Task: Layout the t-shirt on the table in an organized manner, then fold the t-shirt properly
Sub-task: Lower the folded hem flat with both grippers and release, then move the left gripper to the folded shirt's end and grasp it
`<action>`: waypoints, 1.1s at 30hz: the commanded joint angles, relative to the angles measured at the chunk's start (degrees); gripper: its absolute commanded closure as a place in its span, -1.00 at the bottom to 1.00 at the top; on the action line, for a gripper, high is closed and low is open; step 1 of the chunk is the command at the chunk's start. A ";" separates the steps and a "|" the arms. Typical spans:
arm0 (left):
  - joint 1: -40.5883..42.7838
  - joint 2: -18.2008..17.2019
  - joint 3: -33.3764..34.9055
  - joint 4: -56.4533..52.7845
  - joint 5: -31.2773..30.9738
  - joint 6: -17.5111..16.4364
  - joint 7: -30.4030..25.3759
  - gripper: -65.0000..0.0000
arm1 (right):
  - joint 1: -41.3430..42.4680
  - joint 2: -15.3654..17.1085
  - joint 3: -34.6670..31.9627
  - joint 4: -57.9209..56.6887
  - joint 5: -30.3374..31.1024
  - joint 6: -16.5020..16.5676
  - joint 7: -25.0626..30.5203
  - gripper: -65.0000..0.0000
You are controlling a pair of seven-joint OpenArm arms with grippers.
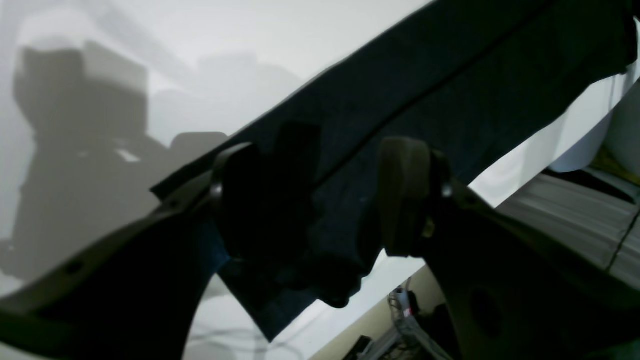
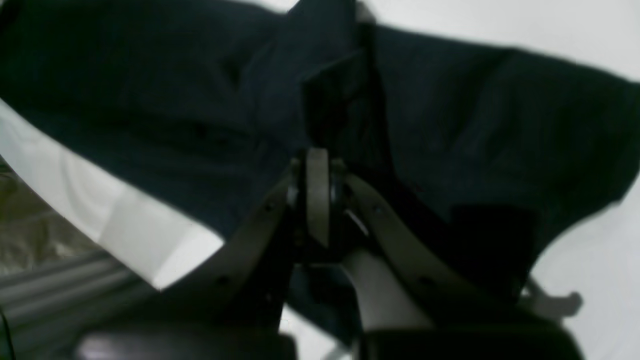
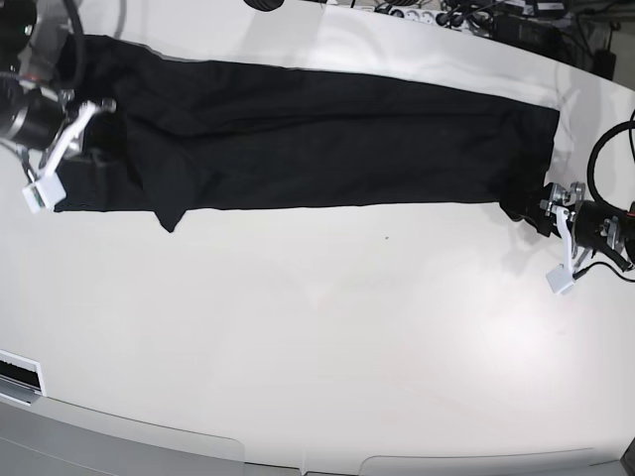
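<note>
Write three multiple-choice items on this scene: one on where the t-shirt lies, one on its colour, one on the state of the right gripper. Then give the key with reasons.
1. Where does the t-shirt lie on the table in the base view?
A. Stretched as a long band across the far part
B. Bunched in a heap at the near edge
C. Hanging wholly off the table

2. What colour is the t-shirt?
A. White
B. Red
C. Black

3. How does the right gripper stand?
A. Wide open above bare table
B. Shut, its pads pressed together over the cloth
C. Out of every view

Key: 1 A, the cloth runs from one arm to the other along the far side. 2 C, it is dark against the white top. 3 B, the right wrist view shows no gap between the pads.
</note>
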 commanded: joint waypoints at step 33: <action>-1.46 -1.25 -7.52 0.61 -0.98 -0.32 -1.46 -0.15 | -14.82 0.81 0.83 12.85 -3.63 0.17 1.14 -0.07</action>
